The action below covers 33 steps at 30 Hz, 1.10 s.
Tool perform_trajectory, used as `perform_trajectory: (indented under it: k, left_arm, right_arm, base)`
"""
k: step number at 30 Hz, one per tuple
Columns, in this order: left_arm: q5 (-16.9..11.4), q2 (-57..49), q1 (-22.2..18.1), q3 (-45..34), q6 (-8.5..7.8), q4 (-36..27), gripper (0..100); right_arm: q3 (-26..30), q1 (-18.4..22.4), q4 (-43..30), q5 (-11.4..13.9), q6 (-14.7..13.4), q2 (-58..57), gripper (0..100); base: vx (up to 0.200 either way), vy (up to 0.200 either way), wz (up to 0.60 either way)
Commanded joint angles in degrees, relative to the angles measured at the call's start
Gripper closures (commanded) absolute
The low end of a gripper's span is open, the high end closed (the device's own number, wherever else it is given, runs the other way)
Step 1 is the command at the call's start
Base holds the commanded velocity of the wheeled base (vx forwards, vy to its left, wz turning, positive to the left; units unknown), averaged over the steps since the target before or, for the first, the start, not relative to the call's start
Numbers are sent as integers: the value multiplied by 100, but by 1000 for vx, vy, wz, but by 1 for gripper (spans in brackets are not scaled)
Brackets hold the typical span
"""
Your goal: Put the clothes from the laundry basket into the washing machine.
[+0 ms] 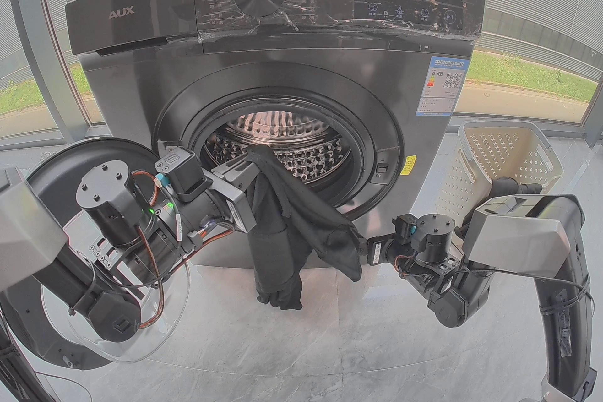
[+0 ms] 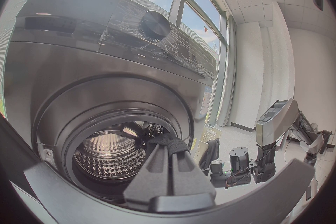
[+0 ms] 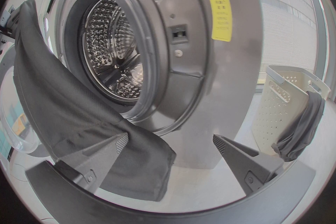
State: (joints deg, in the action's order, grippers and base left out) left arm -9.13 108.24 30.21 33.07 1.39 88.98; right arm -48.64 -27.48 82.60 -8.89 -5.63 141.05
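Note:
A black garment (image 1: 292, 227) hangs from my left gripper (image 1: 248, 166), which is shut on its top edge just in front of the washing machine's open drum (image 1: 282, 139). The cloth droops down past the lower door rim. In the left wrist view the closed fingers (image 2: 171, 165) pinch the black garment (image 2: 168, 140). My right gripper (image 3: 168, 142) is open, low and to the right of the drum, with the garment (image 3: 70, 112) hanging behind one finger. A cream laundry basket (image 1: 502, 161) stands right of the machine, a dark garment (image 3: 301, 126) draped over its rim.
The washing machine's round door (image 1: 81, 259) is swung open to the left, behind my left arm. The grey tiled floor (image 1: 352, 347) lies in front of the machine. Large windows are behind the machine.

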Motion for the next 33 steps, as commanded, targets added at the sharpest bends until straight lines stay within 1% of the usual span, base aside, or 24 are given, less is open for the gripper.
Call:
perform_trajectory:
  k: [1,18,20,21,23,24,25,29,30,33]
  left_arm:
    - [-1,-5,3,-3,2,14,100]
    - [17,-13,3,-3,2,14,100]
    - [43,4,3,6,2,14,100]
    - [61,13,3,15,2,14,100]
    - [69,22,-6,33,2,14,100]
    - [69,22,-6,33,2,14,100]
    - [78,30,-15,41,2,14,100]
    - [87,92,-33,68,2,14,100]
    - [87,92,-33,68,2,14,100]
    - [87,92,-33,68,2,14,100]
  right_arm:
    - [39,41,1,1,1,-95,0]
    - [39,-276,10,10,-26,99,0]
    - [127,-425,80,89,-43,37,0]
    - [241,-513,168,168,-43,2,0]
    - [382,-662,300,353,-34,-60,0]
    - [540,-812,397,493,-34,-165,0]
    - [680,-935,441,581,-34,-244,0]
    - [988,-1348,538,757,-34,-438,0]
    - [1014,-1462,546,792,-34,-464,0]
    - [979,-1629,546,871,-26,-464,0]
  base:
    - [0,0,0]
    - [0,0,0]
    - [0,0,0]
    - [0,0,0]
    - [0,0,0]
    - [0,0,0]
    - [0,0,0]
    - [0,0,0]
    - [0,0,0]
    - [0,0,0]
